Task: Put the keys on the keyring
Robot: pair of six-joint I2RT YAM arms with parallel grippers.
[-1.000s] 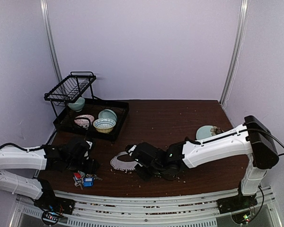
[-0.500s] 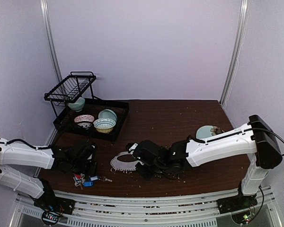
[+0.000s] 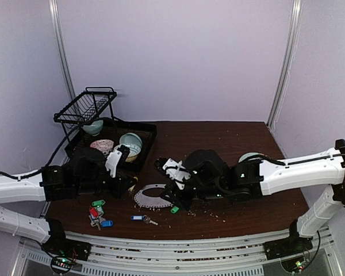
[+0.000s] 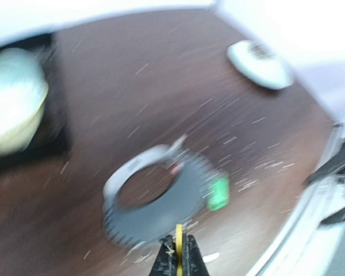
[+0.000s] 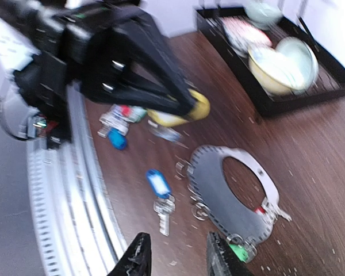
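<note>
The keyring (image 3: 152,198) lies flat on the dark table, a green-tagged key (image 3: 175,210) on its right rim. My left gripper (image 4: 178,253) hovers just before the keyring (image 4: 184,201), shut on a yellow-tagged key (image 4: 179,238) held edge-on. The right wrist view shows that yellow tag (image 5: 198,109) at the left gripper's tips. My right gripper (image 5: 179,259) hangs open and empty above the keyring's (image 5: 218,184) right edge. A blue-tagged key (image 5: 158,184) lies loose near the keyring. More keys (image 3: 96,211), with green, red and blue tags, sit in a heap at the front left.
A black tray (image 3: 146,135) with bowls and a wire dish rack (image 3: 86,106) stand at the back left. A pale green plate (image 3: 250,156) sits at the right, partly behind my right arm. Crumbs litter the table near the front metal rail (image 3: 178,241).
My left gripper shut on the yellow-tagged key, lifted it from the heap and swung right toward the keyring. The right arm rose and drew back, uncovering the keyring. One blue-tagged key now lies apart.
</note>
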